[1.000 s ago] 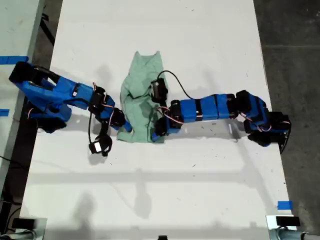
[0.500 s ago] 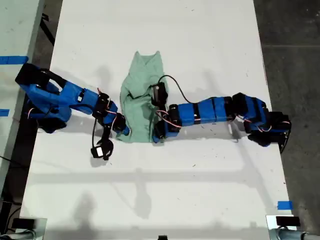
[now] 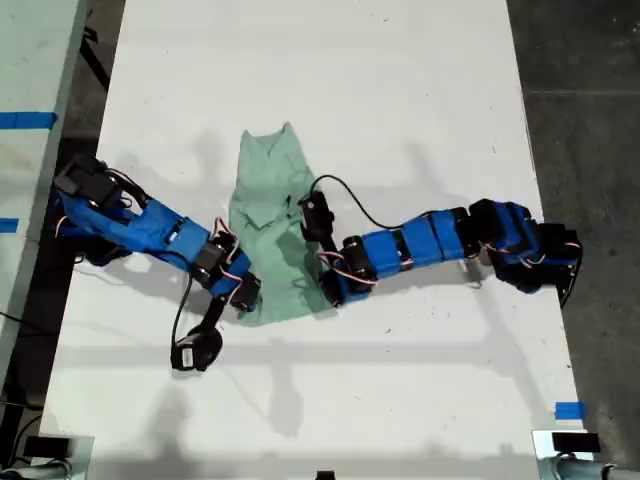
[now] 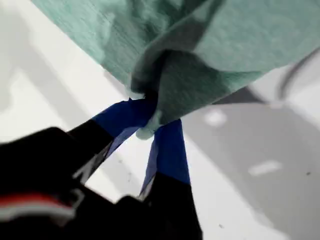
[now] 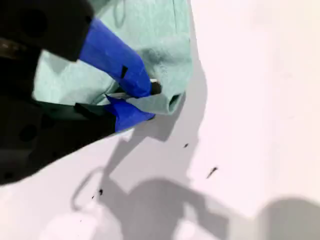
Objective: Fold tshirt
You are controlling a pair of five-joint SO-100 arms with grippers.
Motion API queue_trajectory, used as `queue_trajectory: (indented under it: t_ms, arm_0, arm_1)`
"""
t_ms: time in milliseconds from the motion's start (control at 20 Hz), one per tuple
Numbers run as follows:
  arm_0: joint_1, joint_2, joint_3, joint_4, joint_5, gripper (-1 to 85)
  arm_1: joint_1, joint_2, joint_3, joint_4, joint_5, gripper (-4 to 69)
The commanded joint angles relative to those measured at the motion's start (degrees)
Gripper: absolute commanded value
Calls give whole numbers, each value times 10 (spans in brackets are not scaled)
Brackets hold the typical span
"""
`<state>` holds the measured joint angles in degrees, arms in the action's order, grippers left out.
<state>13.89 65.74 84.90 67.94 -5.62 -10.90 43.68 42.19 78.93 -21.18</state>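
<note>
Dragging noted: on the white table (image 3: 400, 80), the tshirt (image 3: 265, 235), a narrow folded strip mid-table, has slid toward the exterior view's left and near edge since a second ago. My first gripper (image 4: 150, 122) is clenched on bunched cloth. My second gripper (image 5: 142, 100) pinches a hem edge. Likely smoothing before the next fold.

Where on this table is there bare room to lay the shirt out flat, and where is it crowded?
The white table is bare beyond the tshirt, and bare again across the near strip below both arms. The middle band is crowded: two blue arms meet at the shirt, my first pincer and second pincer each clamped on cloth.
</note>
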Motion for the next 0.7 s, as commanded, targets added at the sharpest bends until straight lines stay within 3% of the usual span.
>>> queue_trajectory:
  t_ms: [0,250,450,650]
  arm_0:
    - [42,-42,-237,73,-10,1]
    - [11,35,-250,83,8,1]
    - [-89,181,-168,136,47,1]
    - [-250,371,52,66,136,1]
  arm_1:
    - [-54,103,-40,33,14,-9]
    - [18,145,-40,8,-82,-8]
    - [110,178,-40,-40,-171,-8]
    - [192,173,-35,-120,-223,-8]
